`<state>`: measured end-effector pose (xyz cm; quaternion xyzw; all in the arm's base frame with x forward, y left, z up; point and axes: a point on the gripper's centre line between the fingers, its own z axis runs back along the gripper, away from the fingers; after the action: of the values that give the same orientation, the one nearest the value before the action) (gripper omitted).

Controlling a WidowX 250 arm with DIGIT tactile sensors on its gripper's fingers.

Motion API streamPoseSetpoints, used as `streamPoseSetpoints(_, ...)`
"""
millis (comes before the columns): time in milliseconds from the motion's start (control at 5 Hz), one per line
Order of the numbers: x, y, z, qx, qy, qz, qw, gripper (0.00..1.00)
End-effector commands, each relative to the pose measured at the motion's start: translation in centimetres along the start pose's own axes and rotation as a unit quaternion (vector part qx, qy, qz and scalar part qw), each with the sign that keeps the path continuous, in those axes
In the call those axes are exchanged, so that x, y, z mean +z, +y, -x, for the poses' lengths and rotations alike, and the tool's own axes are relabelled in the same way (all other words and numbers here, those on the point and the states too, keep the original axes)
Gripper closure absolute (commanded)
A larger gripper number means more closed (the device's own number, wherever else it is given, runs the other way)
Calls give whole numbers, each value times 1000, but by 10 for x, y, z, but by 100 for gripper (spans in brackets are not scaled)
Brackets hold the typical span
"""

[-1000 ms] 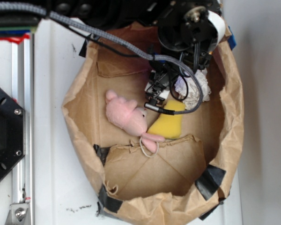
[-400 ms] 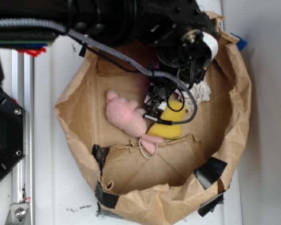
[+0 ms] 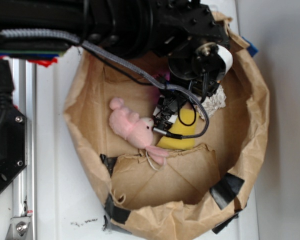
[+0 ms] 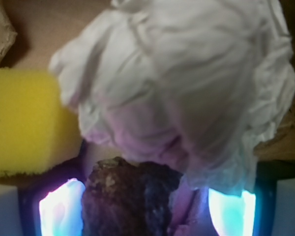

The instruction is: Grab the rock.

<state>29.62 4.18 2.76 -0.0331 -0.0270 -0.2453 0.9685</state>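
The tool (image 4: 145,206), fingers apart, straddles the rock (image 4: 128,196) at bottom centre of the wrist view. The paper ball (image 4: 187,83) lies above, the sponge (image 4: 24,123) left. Closing and lifting remain, judging from this.

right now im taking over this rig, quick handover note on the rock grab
Tool: down inside the paper bag, rock between its lit fingers; they are still open.
Things: paper ball sits just past the rock; yellow sponge beside it; pink plush toy further off.
Done: tool lined up on the rock.
Left: close the grip, then lift.
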Motion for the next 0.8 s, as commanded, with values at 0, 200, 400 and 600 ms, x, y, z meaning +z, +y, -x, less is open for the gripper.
streamPoseSetpoints(0, 9, -5, -9, -5, -16, -5, 1000, 100)
streamPoseSetpoints(200, 16, -2, -7, 1, -18, -6, 1000, 100)
streamPoseSetpoints(400, 26, 2, -3, 12, -27, -8, 1000, 100)
streamPoseSetpoints(600, 40, 5, 3, 25, -31, -13, 999, 100)
